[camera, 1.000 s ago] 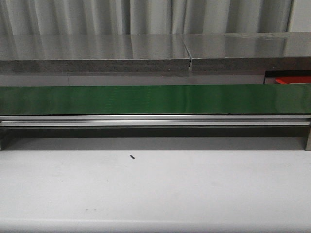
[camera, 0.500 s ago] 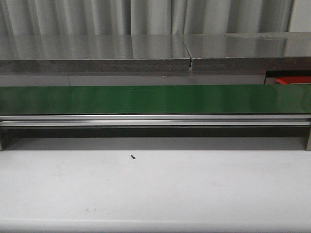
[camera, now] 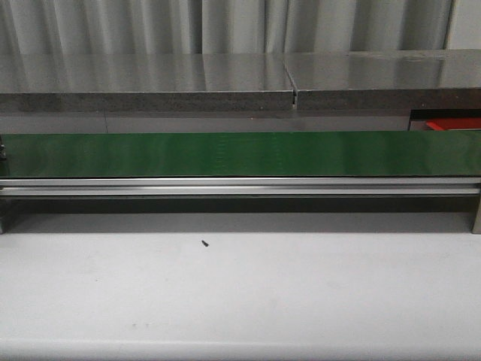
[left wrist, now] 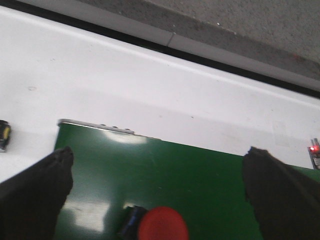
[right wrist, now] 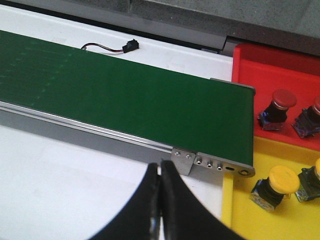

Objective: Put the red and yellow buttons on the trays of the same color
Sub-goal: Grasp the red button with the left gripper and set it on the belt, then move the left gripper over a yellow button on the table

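Note:
In the left wrist view a red button (left wrist: pixel 163 226) with a dark base lies on the green belt (left wrist: pixel 200 185). My left gripper (left wrist: pixel 159 155) hangs above it, open wide, one finger on each side and not touching it. My right gripper (right wrist: pixel 161 169) is shut on nothing, over the white table near the belt's end. Beyond that end sit the red tray (right wrist: pixel 257 67), holding two red buttons (right wrist: pixel 279 104), and the yellow tray (right wrist: pixel 245 222), holding two yellow buttons (right wrist: pixel 279 184). Neither gripper shows in the front view.
The belt (camera: pixel 240 154) spans the front view, with a metal rail (camera: pixel 240 186) along its near side. A small dark speck (camera: pixel 204 243) lies on the white table. A cable plug (right wrist: pixel 131 46) rests behind the belt. A yellow-and-black part (left wrist: pixel 4 135) lies off the belt's end.
In the front view a small dark shape has come into sight at the belt's far left edge. Nothing else differs.

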You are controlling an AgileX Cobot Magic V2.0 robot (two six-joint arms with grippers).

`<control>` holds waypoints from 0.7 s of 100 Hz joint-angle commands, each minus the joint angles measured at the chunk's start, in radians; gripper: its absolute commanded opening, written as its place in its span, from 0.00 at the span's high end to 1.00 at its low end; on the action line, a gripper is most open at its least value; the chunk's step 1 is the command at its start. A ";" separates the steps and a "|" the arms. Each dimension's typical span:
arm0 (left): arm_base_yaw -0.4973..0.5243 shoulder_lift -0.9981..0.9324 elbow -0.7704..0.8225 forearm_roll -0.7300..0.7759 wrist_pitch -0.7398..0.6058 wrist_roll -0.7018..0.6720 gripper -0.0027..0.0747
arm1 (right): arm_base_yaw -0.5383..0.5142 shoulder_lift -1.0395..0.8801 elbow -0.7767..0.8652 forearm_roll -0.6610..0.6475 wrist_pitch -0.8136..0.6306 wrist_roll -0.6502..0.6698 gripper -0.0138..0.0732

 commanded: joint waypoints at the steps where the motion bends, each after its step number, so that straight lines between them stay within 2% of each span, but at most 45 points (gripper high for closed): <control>1: 0.052 -0.048 -0.038 -0.002 -0.032 -0.002 0.14 | 0.002 -0.003 -0.024 0.020 -0.054 -0.006 0.92; 16: 0.158 -0.021 -0.038 0.104 -0.023 -0.002 0.14 | 0.002 -0.003 -0.024 0.020 -0.054 -0.006 0.92; 33: 0.247 0.027 -0.038 0.112 -0.018 -0.020 0.14 | 0.002 -0.003 -0.024 0.020 -0.054 -0.006 0.92; 70: 0.267 0.162 -0.038 0.197 -0.054 -0.023 0.14 | 0.002 -0.003 -0.024 0.020 -0.053 -0.006 0.92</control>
